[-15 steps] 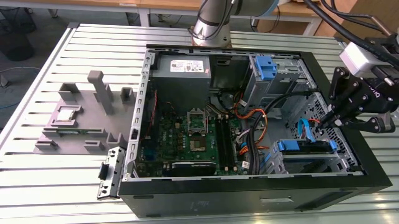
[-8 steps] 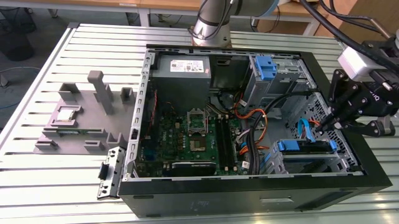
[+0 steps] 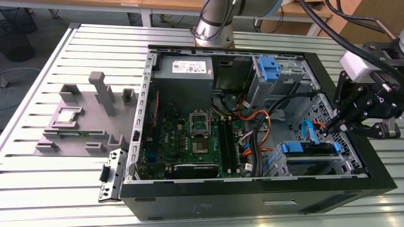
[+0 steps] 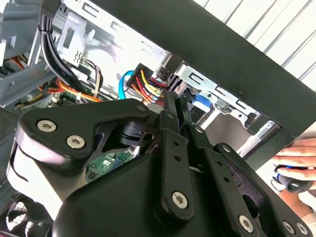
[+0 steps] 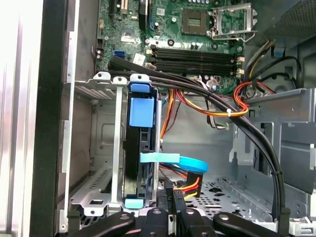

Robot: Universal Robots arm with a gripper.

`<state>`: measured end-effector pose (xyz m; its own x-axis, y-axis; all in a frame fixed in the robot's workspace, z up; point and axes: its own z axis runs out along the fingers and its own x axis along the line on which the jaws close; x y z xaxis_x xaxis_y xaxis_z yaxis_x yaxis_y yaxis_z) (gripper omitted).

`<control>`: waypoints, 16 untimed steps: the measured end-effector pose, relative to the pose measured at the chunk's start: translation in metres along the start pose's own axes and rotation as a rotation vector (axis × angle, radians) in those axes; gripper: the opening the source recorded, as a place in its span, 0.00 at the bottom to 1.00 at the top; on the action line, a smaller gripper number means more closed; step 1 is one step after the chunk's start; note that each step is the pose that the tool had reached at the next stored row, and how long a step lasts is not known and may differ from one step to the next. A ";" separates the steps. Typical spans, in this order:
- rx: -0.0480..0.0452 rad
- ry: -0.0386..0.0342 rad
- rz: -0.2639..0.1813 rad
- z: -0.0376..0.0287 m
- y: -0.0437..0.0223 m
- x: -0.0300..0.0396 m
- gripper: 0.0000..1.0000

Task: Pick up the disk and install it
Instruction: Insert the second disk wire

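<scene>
Slatted metal table [image 3: 50,61] under open computer case [image 3: 252,196], disk [image 5: 140,148] seated in bay, claw [image 5: 173,197] pressed together beside it

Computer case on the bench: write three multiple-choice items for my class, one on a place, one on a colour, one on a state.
1. Where is the disk?
A. On the slatted table outside the case
B. Standing in the metal drive cage, close to the hand
C. On top of the power supply

2. What colour is the plastic carrier around the disk?
A. Red
B. Yellow
C. Blue

3. In what state is the computer case?
A. Its side is open, with the motherboard exposed
B. Closed on every side
C. Standing upright on its feet

Answers:
1 B: the first wrist view shows it between the cage walls, just beyond the hand.
2 C: blue plastic shows at its ends in the first wrist view.
3 A: the exterior view looks straight in at the board and cables.
</scene>
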<state>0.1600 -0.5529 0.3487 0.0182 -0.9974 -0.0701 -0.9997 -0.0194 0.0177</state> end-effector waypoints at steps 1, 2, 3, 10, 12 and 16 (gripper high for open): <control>0.0025 0.0007 0.006 0.0005 0.0004 0.0000 0.16; 0.0051 0.0014 0.010 0.0011 0.0011 0.0001 0.16; 0.0058 0.0016 0.010 0.0012 0.0013 0.0001 0.16; 0.0330 0.0049 0.009 0.0026 0.0066 0.0001 0.16; 0.0519 0.0078 0.007 0.0036 0.0101 0.0001 0.16; 0.0752 0.0139 0.006 0.0055 0.0162 0.0002 0.16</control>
<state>0.1437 -0.5530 0.3434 0.0120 -0.9983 -0.0564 -0.9983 -0.0088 -0.0569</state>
